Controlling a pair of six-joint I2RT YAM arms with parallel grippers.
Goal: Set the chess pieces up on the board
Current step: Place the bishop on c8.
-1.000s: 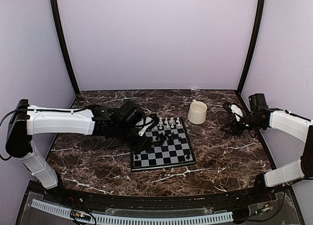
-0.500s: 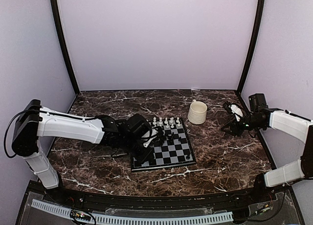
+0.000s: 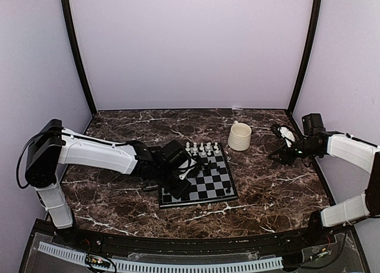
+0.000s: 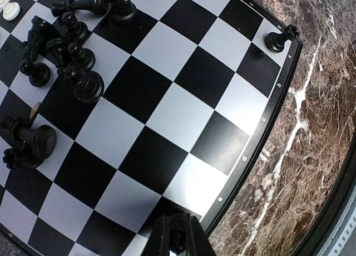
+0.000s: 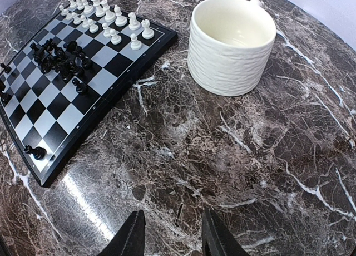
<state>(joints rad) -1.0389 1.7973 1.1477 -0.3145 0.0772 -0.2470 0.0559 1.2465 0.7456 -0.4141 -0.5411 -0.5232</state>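
Chess pieces (image 5: 61, 58) sit on the board (image 3: 208, 187), which lies at the middle of the table (image 3: 273, 190). White ones line its far edge. Black ones are bunched just nearer than the white, and some of them lie toppled. One black piece (image 4: 276, 40) stands alone at the near right corner. The left gripper (image 4: 177, 225) hangs over the board's near left part with its fingers drawn together; whether they pinch anything cannot be told. A cream mug (image 5: 231, 44) stands upright near the board's far right corner. The right gripper (image 5: 172, 214) is over bare table to the right of the mug, fingers spread apart and holding nothing.
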